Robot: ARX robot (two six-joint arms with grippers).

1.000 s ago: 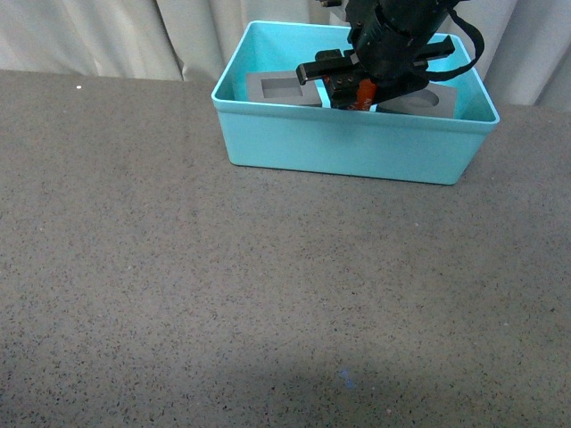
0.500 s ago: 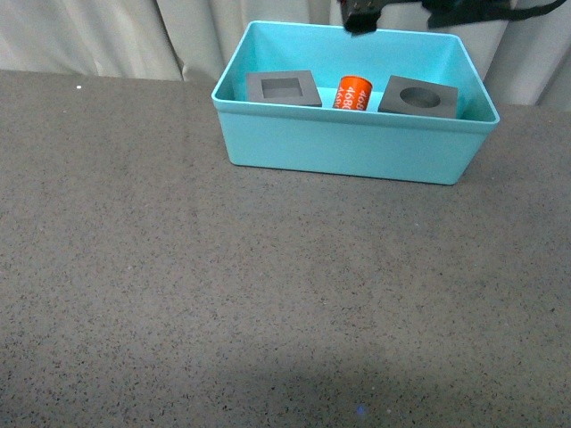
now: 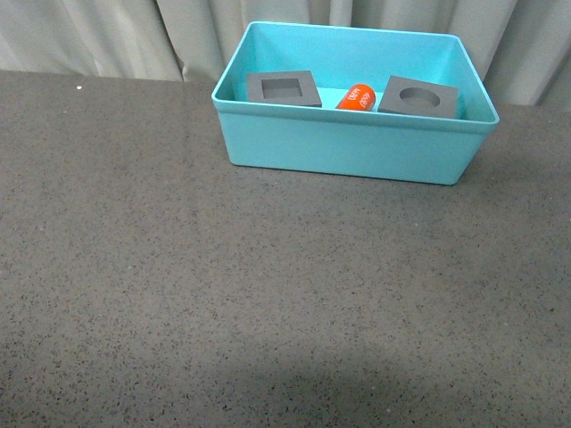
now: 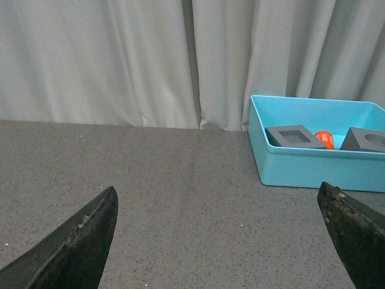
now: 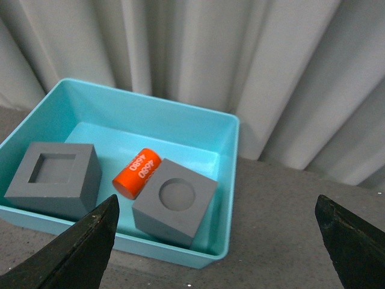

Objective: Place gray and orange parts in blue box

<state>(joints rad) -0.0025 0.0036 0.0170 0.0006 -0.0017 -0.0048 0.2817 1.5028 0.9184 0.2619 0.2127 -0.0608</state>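
Note:
The blue box stands at the back of the dark table. Inside it sit the gray cube with a square recess, the orange cylinder lying on its side, and the gray cube with a round recess. No gripper shows in the front view. My right gripper is open and empty, above the box's near edge, looking down on the square-recess cube, the cylinder and the round-recess cube. My left gripper is open and empty, over the table, left of the box.
A pale curtain hangs behind the table. The dark speckled tabletop stretches in front of the box.
The right arm has lifted out of the box and left the front view. The orange cylinder, released, has tipped from upright onto its side between the two cubes.

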